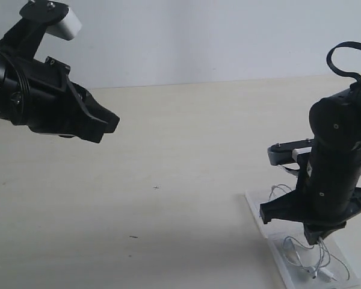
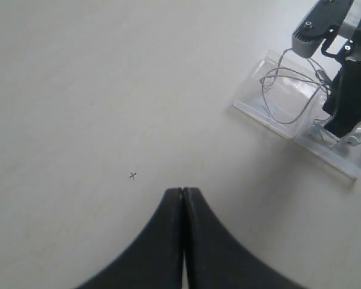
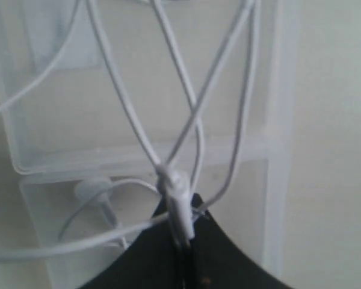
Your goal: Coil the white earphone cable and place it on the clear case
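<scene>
The clear case (image 1: 257, 211) lies open on the table at the lower right, its two halves (image 2: 253, 102) side by side. The white earphone cable (image 1: 296, 251) is looped loosely over both halves (image 2: 277, 90). My right gripper (image 1: 317, 239) points down over the case. In the right wrist view this gripper (image 3: 183, 238) is shut on the cable's small oblong piece (image 3: 175, 201), with several strands fanning away from it across the case (image 3: 280, 150). One earbud (image 3: 90, 189) rests in the nearer half. My left gripper (image 1: 111, 123) hangs high at the upper left, shut and empty (image 2: 182, 191).
The pale table (image 1: 186, 138) carries a small pen cross (image 1: 156, 187) near its middle and a dark speck (image 1: 133, 236) in front of it. A white wall stands behind. The case sits close to the table's right front corner.
</scene>
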You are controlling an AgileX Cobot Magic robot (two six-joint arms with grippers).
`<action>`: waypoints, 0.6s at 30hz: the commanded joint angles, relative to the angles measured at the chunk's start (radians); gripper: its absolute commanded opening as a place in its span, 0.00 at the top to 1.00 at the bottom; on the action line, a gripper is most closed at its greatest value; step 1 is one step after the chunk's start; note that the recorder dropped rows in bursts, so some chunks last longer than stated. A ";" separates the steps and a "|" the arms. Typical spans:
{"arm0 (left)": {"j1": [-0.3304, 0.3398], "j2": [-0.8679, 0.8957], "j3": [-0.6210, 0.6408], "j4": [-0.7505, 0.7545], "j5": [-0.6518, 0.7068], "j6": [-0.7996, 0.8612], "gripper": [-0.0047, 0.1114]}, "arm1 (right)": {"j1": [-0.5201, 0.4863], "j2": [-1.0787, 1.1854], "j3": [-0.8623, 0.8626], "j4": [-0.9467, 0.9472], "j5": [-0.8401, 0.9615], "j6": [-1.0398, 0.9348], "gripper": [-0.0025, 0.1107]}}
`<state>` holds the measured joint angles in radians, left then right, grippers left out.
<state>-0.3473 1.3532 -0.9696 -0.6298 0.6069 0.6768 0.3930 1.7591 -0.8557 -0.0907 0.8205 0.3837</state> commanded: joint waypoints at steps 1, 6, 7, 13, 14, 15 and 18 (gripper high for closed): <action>-0.003 0.004 0.004 -0.011 0.002 0.005 0.96 | -0.023 0.000 -0.008 0.008 0.063 -0.026 0.98; -0.003 0.004 0.004 -0.011 0.002 0.005 0.96 | -0.023 0.000 -0.010 0.072 0.060 -0.117 0.98; -0.003 0.004 0.004 -0.011 0.002 0.005 0.96 | -0.023 0.000 -0.010 0.091 0.060 -0.138 0.98; -0.003 0.010 0.004 -0.011 0.004 0.005 0.96 | -0.023 0.000 -0.010 0.135 0.057 -0.201 0.93; -0.003 0.010 0.004 -0.011 0.004 0.005 0.96 | -0.023 0.000 -0.010 0.137 0.054 -0.201 0.89; -0.003 0.010 0.004 -0.011 0.004 0.005 0.96 | -0.023 0.000 -0.010 0.137 0.048 -0.201 0.84; -0.003 0.016 0.004 -0.013 0.004 0.005 0.96 | -0.023 0.000 -0.010 0.137 0.035 -0.201 0.69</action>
<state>-0.3473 1.3628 -0.9696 -0.6298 0.6083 0.6787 0.3761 1.7600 -0.8557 0.0401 0.8723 0.1951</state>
